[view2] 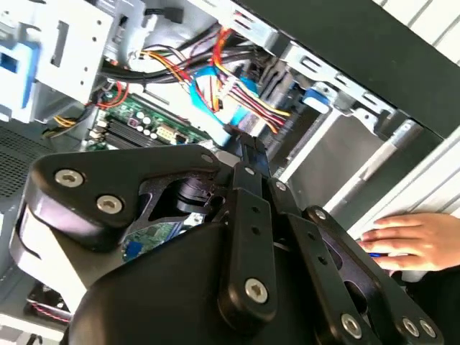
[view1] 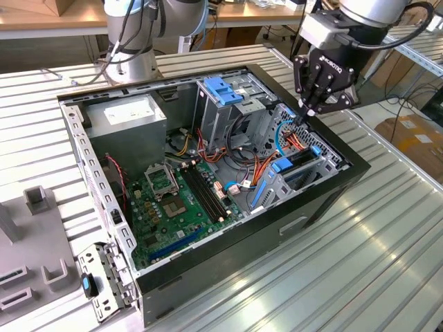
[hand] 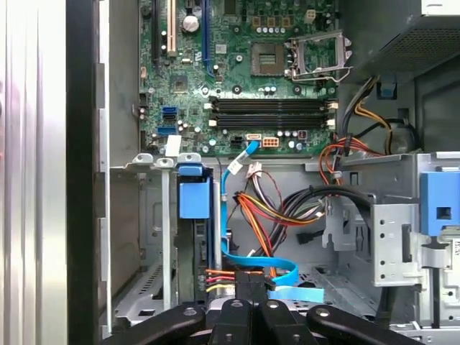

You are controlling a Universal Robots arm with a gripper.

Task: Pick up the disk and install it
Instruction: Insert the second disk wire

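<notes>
hand hangs over case edge, above cables.

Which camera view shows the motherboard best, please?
The first wrist view: the motherboard faces it squarely, almost whole. The exterior view shows it slanted inside the case; the second wrist view catches a strip behind the tool.

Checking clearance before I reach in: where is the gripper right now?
On the exterior view's right, the gripper hangs over the right end of the case, its tip among the orange and blue cables above the blue-tabbed drive bay.
</notes>
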